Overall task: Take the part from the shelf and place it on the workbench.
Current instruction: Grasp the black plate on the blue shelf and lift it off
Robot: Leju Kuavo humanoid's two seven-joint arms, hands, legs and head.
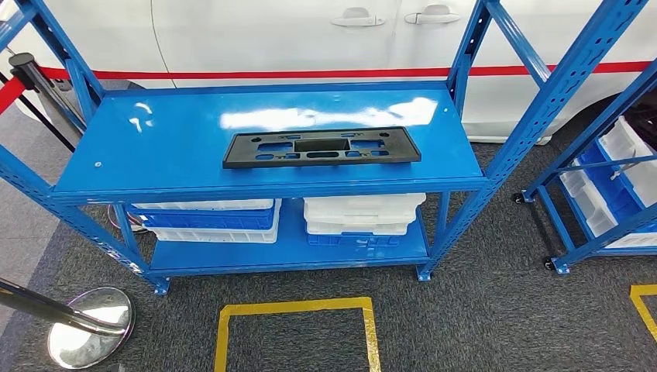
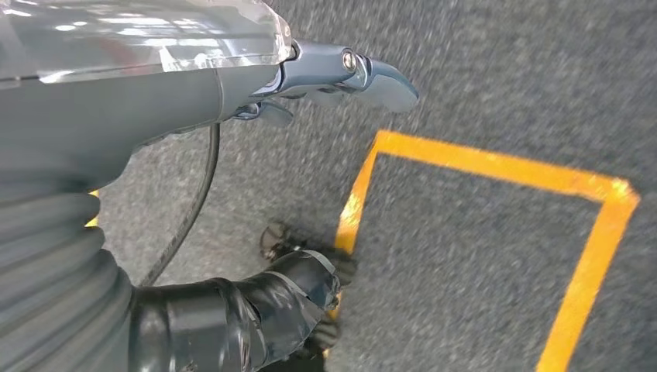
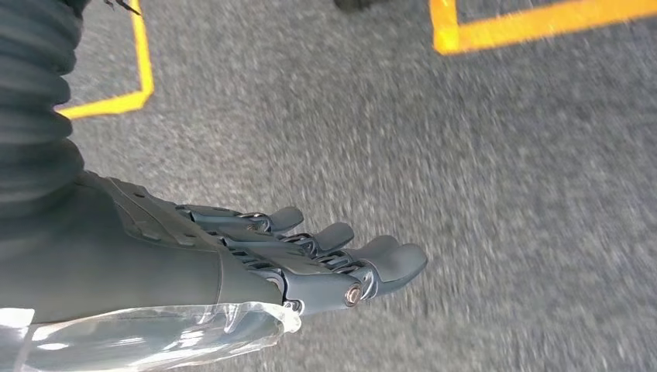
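Two hands over grey carpet, right hand (image 3: 310,256) fingers loosely extended, empty; left hand (image 2: 333,77) likewise empty.

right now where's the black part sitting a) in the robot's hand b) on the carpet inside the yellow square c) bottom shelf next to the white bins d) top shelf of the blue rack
d: the black part lies flat on the top shelf of the blue rack, above the white bins on the lower shelf, and nothing holds it.
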